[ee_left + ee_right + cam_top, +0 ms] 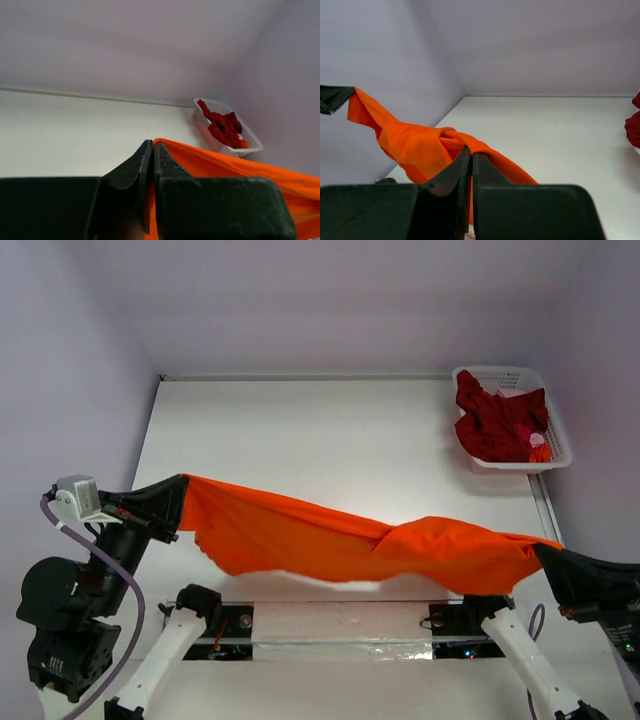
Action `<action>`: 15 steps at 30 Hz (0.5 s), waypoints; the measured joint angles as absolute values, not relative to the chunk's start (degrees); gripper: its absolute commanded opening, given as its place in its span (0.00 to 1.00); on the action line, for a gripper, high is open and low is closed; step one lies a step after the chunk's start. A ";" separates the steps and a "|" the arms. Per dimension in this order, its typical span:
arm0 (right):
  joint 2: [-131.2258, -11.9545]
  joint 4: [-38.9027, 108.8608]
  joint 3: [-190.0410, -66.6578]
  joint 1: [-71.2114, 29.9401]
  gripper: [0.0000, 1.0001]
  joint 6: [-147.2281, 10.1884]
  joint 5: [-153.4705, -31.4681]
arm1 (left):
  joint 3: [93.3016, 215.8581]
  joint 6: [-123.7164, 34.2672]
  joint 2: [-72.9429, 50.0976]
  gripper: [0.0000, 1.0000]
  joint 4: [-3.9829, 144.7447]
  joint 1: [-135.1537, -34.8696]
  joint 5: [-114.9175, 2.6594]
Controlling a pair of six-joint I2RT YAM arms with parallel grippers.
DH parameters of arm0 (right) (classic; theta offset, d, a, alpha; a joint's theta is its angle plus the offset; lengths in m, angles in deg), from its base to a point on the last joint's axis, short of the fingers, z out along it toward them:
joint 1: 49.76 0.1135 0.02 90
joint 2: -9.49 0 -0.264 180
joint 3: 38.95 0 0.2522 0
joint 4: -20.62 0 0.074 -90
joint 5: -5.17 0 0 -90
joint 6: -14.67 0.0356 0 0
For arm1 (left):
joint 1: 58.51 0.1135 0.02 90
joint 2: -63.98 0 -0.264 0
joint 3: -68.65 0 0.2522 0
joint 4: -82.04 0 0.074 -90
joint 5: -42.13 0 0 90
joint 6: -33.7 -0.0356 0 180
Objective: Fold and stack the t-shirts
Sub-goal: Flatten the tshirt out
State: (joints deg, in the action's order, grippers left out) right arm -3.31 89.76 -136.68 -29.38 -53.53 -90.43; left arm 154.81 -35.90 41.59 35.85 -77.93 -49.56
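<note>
- Hanging in the air between the two arms is the orange t-shirt (350, 540), strung left to right above the near part of the white counter (330, 430).
- Left tool (178, 502): jaws pressed together on the shirt's left end. In its own wrist view the left tool (152, 145) is closed down to a thin slit. Orange cloth (225, 167) comes out at the tip and also shows lower down between the fingers.
- Right tool (545, 555): clamped tight on the shirt's right end, which sits lower in the top view than the left end. In the right wrist view the right tool (471, 150) is likewise pinched to a slit, with the orange fabric (415, 142) bunched right at the tip. From there the cloth runs off to the left tool (335, 96) at the picture's left edge.
- Shirt is not spread flat. It twists and rolls over itself right of the middle, and the left half hangs as a wider sheet with a sagging lower edge.
- A soft shadow lies on the counter under the shirt. The lowest edge hangs clear of the surface.
- White lattice basket (555, 445) sits at the far right corner of the counter, close to the right wall.
- Crimson t-shirts (495, 420) lie heaped and crumpled inside the basket, one edge draped up over its far left rim.
- Basket and heap are well apart from the held shirt. The left wrist view shows both beyond the orange cloth: basket (205, 122), crimson heap (222, 127).
</note>
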 measured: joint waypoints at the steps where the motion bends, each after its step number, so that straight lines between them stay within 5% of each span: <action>1: -4.05 89.98 -137.36 -29.38 0.00 -53.77 -90.87 | 155.60 -35.88 41.00 0.00 35.39 -77.91 -50.39; 15: -40.18 69.47 -125.05 -29.38 0.00 -54.45 -87.37 | 160.47 -36.40 5.64 0.00 46.19 -77.56 -36.14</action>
State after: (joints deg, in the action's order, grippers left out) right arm -40.18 69.47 -125.05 -29.38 -54.45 -87.37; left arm 160.47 -36.40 5.64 46.19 -77.56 -36.14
